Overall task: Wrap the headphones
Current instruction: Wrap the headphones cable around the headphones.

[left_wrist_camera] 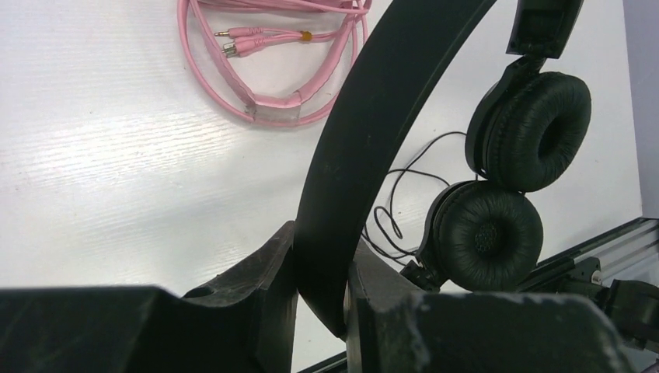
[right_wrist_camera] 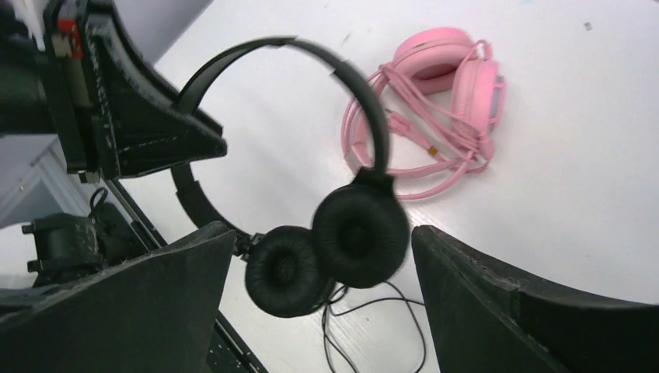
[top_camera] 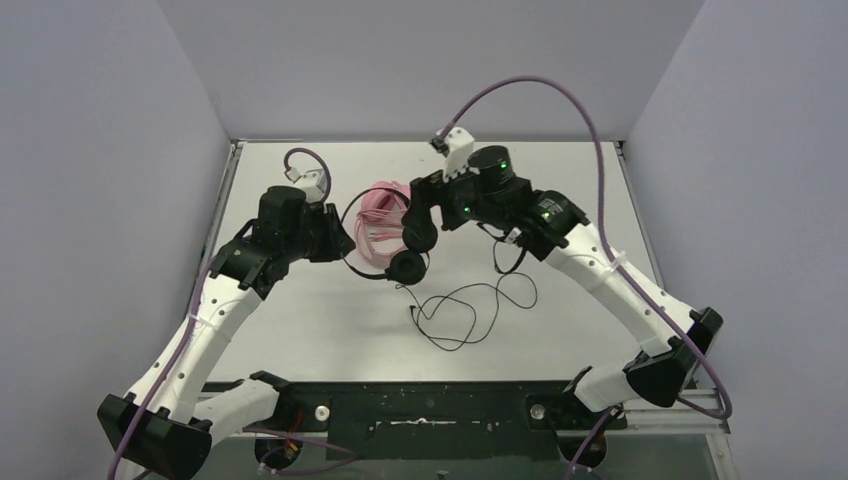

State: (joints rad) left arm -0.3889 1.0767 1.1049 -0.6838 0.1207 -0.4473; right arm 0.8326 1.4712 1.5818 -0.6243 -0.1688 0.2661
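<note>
Just in front of the pink headset (right_wrist_camera: 447,66), I've got the black headset (left_wrist_camera: 373,140) lifted off the table (top_camera: 300,330); left gripper (left_wrist_camera: 320,272) clamped on its headband as anchor; right gripper (right_wrist_camera: 320,233) gaping near the ear cups (right_wrist_camera: 284,272), holding nothing; black cable (top_camera: 470,305) loose on the arms' side, unwrapped.

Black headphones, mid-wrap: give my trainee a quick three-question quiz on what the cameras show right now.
1. True or false: the left gripper clamps the headband of the black foam-padded on-ear headphones.
2. The right gripper is: A) open, B) shut on an ear cup, C) shut on the cable.
3. What colour is the padded over-ear headset lying on the white table?
Key: 1 true; 2 A; 3 pink.
</note>
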